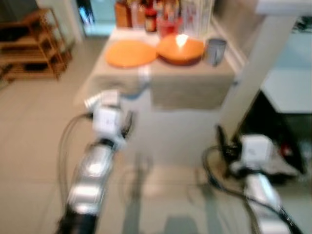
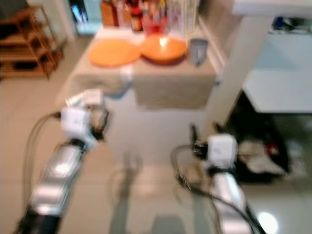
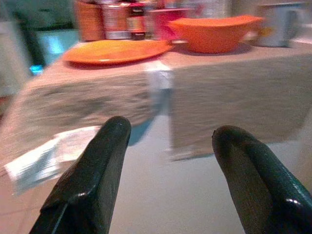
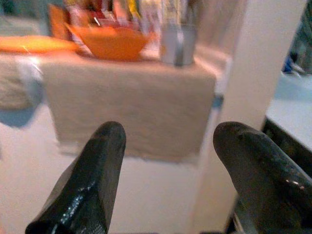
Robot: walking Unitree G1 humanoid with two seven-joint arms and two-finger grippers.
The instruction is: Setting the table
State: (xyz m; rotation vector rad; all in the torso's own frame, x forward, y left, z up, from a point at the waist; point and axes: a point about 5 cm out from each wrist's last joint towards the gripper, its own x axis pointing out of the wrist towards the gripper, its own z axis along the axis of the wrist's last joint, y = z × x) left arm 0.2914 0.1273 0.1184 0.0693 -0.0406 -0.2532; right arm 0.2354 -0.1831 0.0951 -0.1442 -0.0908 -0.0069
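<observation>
A small table with a beige cloth (image 1: 190, 87) stands ahead. On it lie an orange plate (image 1: 130, 52), an orange bowl (image 1: 180, 48) and a grey mug (image 1: 214, 50). My left gripper (image 3: 168, 165) is held out short of the table's near edge, open and holding nothing. To the right my right gripper (image 4: 168, 165) is also open and holds nothing, a little further back from the cloth. The bowl (image 4: 109, 41) and mug (image 4: 178, 44) appear ahead of its fingers. The picture is blurred.
Bottles and jars (image 1: 156, 14) crowd the table's back edge. A white pillar (image 1: 253, 68) rises right of the table, with a white surface (image 1: 292, 92) and dark clutter beyond it. A wooden shelf rack (image 1: 34, 44) stands at the far left. Tiled floor lies between me and the table.
</observation>
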